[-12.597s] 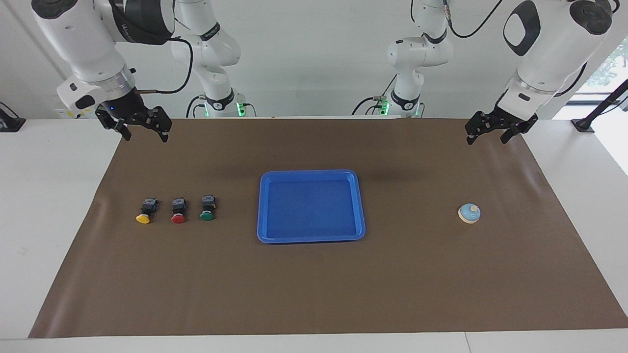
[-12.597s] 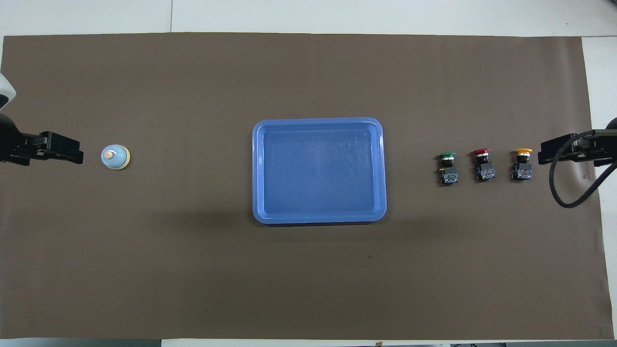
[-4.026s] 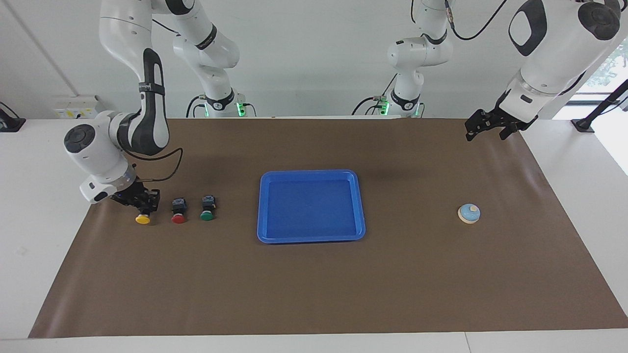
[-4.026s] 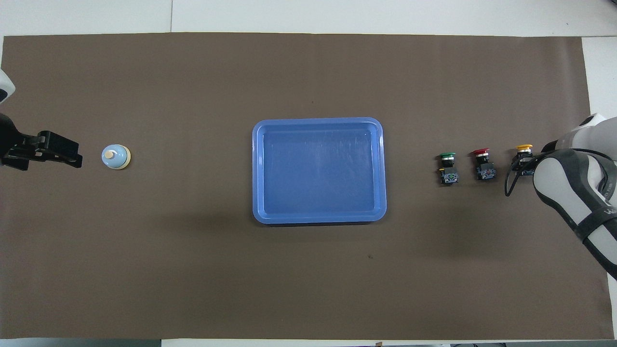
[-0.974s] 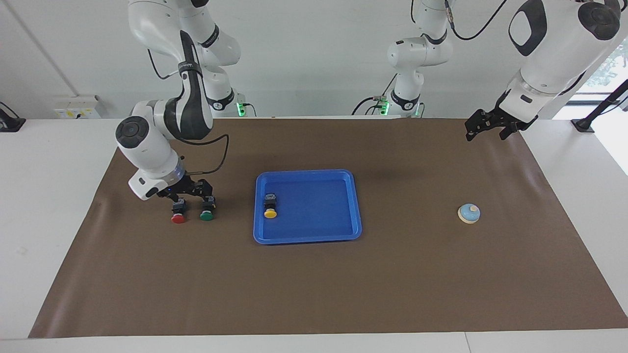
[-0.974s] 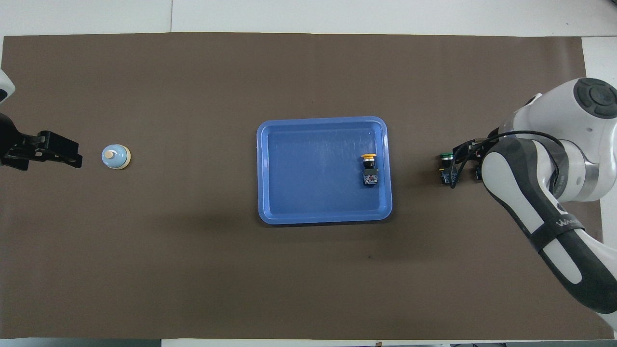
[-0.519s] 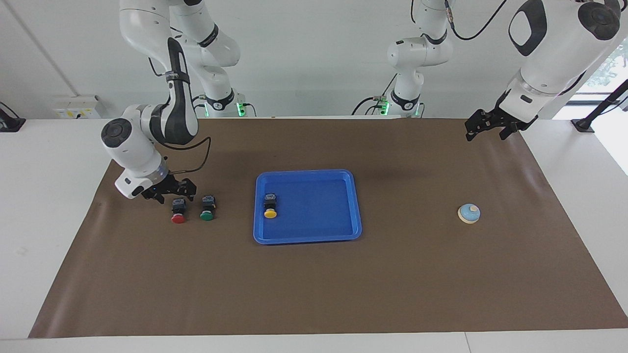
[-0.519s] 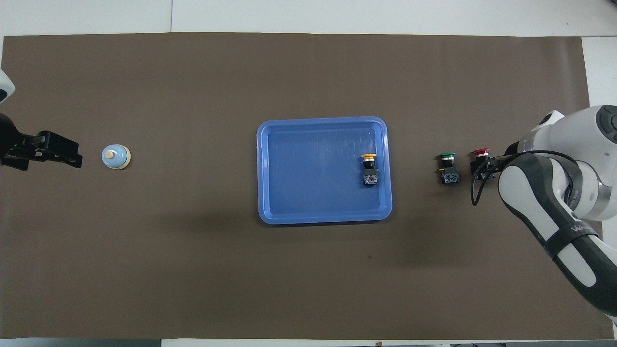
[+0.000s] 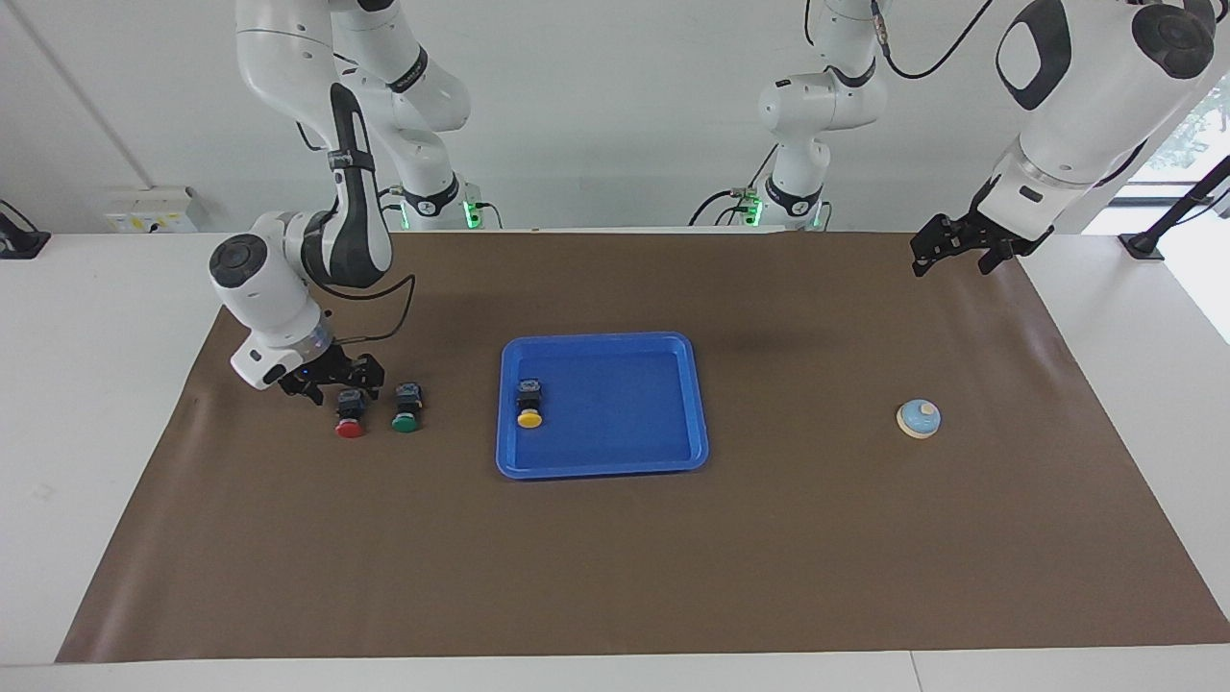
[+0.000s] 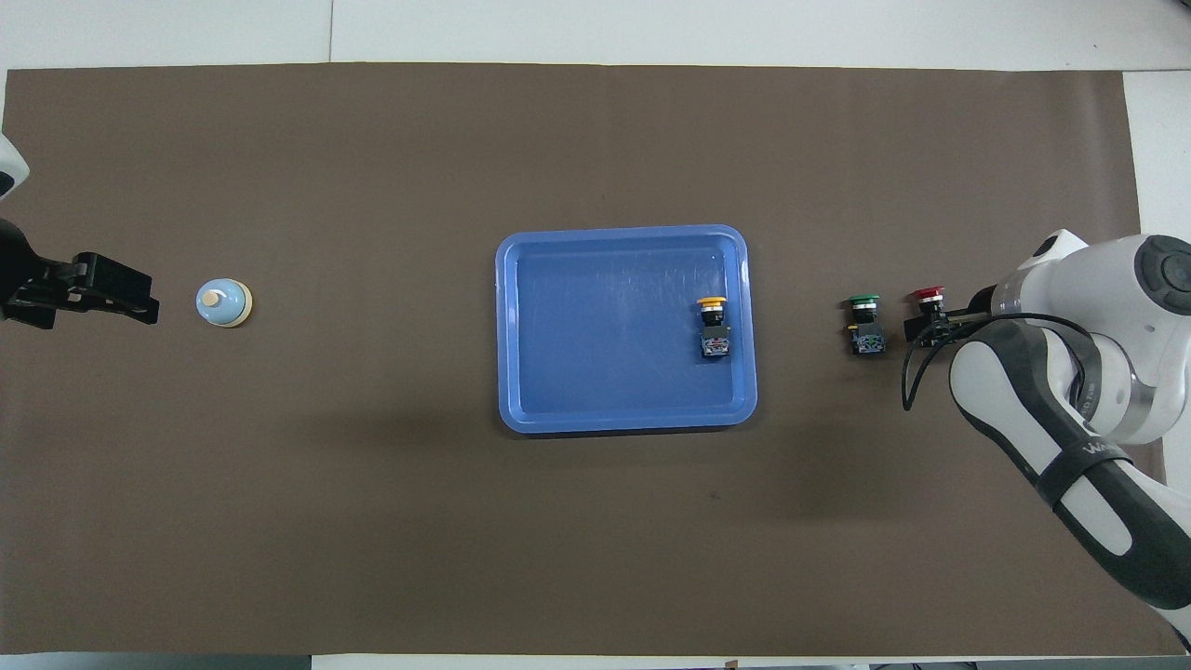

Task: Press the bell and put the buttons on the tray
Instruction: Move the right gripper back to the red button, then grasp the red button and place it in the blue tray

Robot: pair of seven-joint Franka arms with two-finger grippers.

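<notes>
The blue tray (image 9: 602,466) lies mid-table and also shows in the overhead view (image 10: 623,419). The yellow button (image 9: 528,417) lies in the tray at the right arm's end (image 10: 713,322). The red button (image 9: 350,428) and the green button (image 9: 405,421) lie side by side on the mat beside the tray (image 10: 928,296) (image 10: 863,322). My right gripper (image 9: 342,384) is open and low, its fingers on either side of the red button's black body; in the overhead view (image 10: 930,322) the arm largely hides it. The bell (image 9: 920,418) (image 10: 223,303) stands toward the left arm's end. My left gripper (image 9: 953,258) (image 10: 102,288) is open and waits above the mat's short end.
A brown mat (image 9: 615,557) covers the table, with white tabletop around it. The right arm's elbow and cable (image 10: 1051,409) hang over the mat beside the red button.
The right gripper has shifted from over the red and green buttons to sit around the red button's body. Earlier it carried the yellow button into the tray, which slid slightly. The left arm has not moved.
</notes>
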